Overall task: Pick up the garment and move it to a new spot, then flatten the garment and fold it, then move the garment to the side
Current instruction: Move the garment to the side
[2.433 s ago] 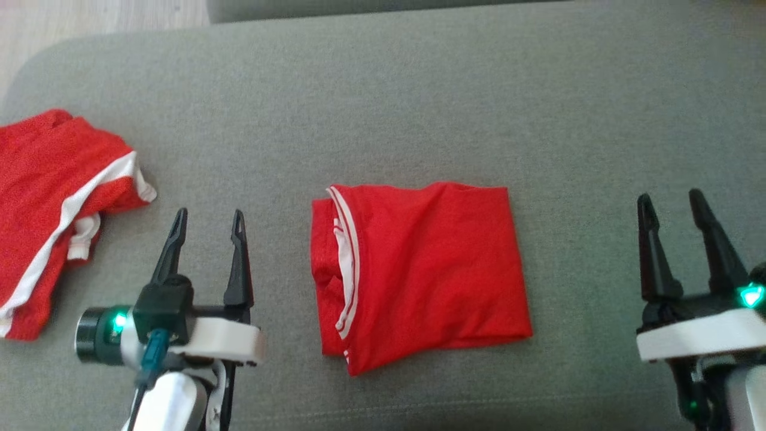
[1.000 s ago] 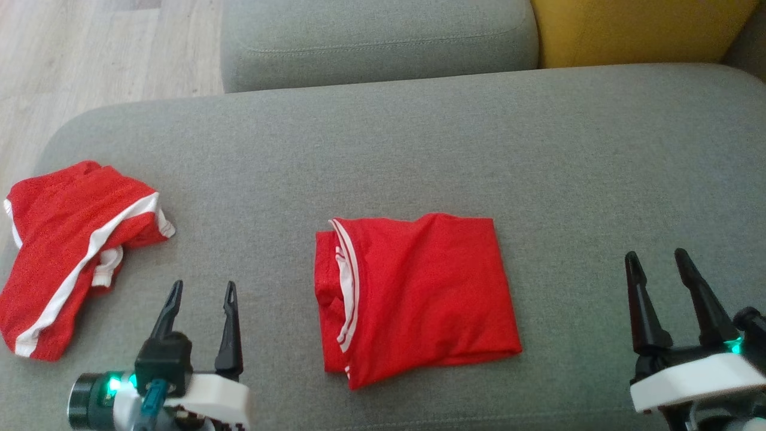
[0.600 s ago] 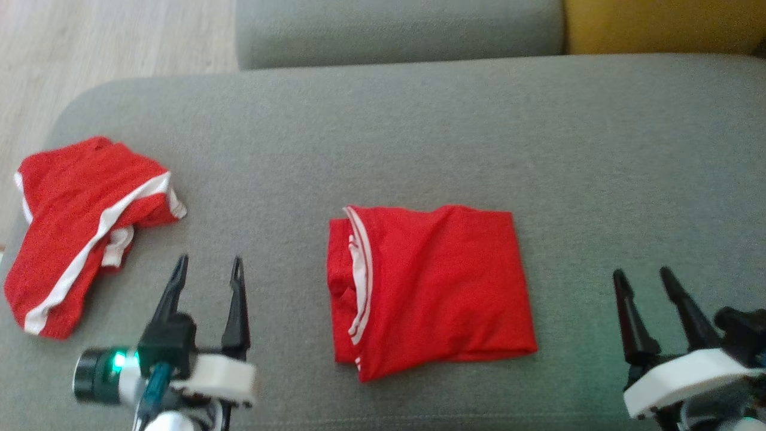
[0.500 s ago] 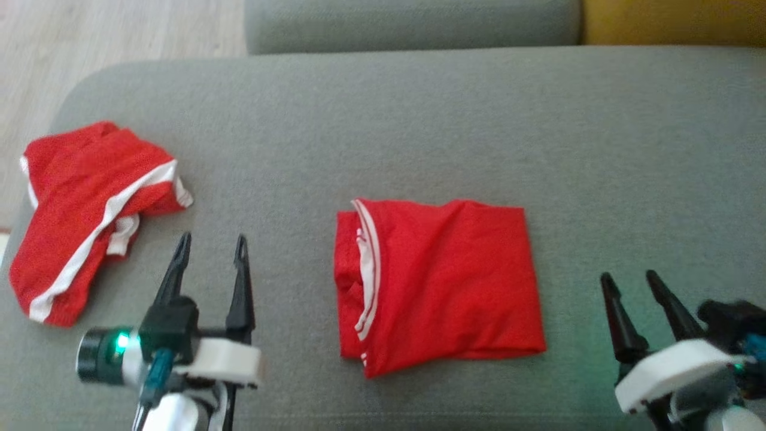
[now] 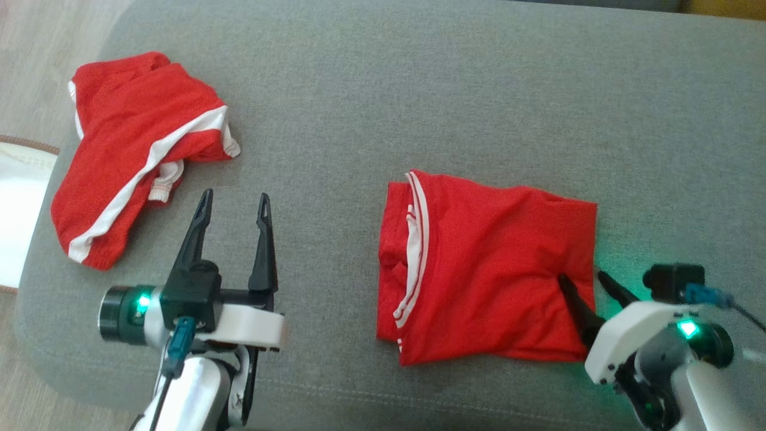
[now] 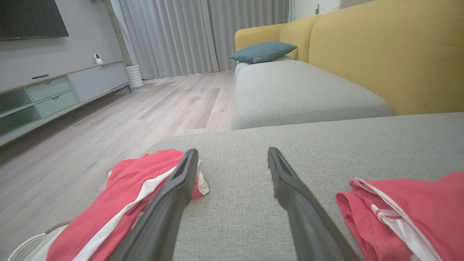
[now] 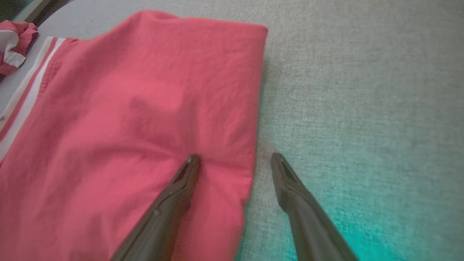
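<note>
A folded red garment [image 5: 491, 269] with white stripes lies in the middle of the grey sofa seat [image 5: 419, 90]. My right gripper [image 5: 581, 275] is open and straddles the garment's right edge, one finger over the cloth and the other over the cushion. In the right wrist view the garment [image 7: 127, 119] spreads to the left, with the right gripper [image 7: 235, 157] across its edge. My left gripper [image 5: 233, 200] stands open over bare cushion to the left of the garment, holding nothing. The left wrist view has the left gripper [image 6: 232, 152] open and the garment [image 6: 409, 214] at lower right.
A second red garment [image 5: 137, 143] with a white band lies crumpled at the seat's left end, also visible as a red heap [image 6: 119, 206] in the left wrist view. A white object [image 5: 15, 221] sits beyond the seat's left edge. Yellow sofa back [image 6: 391, 50] and wooden floor [image 6: 108, 119] lie beyond.
The camera has shifted, so the whole scene sits further right and higher. My right gripper has moved left onto the garment's right edge. The left gripper stays open over the cushion.
</note>
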Motion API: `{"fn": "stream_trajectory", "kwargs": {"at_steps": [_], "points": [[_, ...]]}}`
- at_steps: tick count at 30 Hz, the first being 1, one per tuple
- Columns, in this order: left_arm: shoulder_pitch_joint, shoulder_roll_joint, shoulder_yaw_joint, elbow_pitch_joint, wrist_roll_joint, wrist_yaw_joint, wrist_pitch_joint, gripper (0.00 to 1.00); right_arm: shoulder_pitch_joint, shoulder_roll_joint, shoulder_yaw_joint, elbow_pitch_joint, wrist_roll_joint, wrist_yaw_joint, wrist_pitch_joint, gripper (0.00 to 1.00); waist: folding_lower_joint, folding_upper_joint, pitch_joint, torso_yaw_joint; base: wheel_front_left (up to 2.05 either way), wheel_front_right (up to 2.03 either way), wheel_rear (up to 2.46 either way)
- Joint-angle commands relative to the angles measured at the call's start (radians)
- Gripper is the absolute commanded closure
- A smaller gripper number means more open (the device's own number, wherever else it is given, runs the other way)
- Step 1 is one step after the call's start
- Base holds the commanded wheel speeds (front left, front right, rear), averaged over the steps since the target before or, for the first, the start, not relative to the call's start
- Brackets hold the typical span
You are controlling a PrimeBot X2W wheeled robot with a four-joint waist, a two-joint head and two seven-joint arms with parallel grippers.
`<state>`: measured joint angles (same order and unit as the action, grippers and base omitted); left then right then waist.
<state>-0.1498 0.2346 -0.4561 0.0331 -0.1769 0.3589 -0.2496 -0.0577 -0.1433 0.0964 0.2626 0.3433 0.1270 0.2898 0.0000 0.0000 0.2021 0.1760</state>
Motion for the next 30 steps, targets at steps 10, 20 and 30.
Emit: {"fn": "stream_trajectory", "kwargs": {"at_steps": [10, 20, 30], "points": [[-0.032, -0.002, 0.057, -0.042, 0.033, -0.015, -0.012, 0.0, -0.063, -0.045, 0.101, -0.001, 0.066, 0.004, 0.085, 1.0, 0.0, 0.0, -0.004, -0.024, 0.0, 0.0, 0.0], [-0.016, 0.009, 0.067, -0.058, 0.048, -0.03, -0.012, 0.0, -0.081, -0.085, 0.162, -0.149, 0.05, 0.004, 0.027, 1.0, 0.0, 0.0, -0.019, -0.214, 0.0, 0.0, 0.0], [-0.073, 0.011, 0.023, -0.054, 0.07, -0.074, -0.008, 0.0, -0.18, -0.139, 0.206, -0.143, 0.088, 0.004, 0.01, 1.0, 0.0, 0.0, 0.023, -0.417, 0.0, 0.0, 0.0]]}}
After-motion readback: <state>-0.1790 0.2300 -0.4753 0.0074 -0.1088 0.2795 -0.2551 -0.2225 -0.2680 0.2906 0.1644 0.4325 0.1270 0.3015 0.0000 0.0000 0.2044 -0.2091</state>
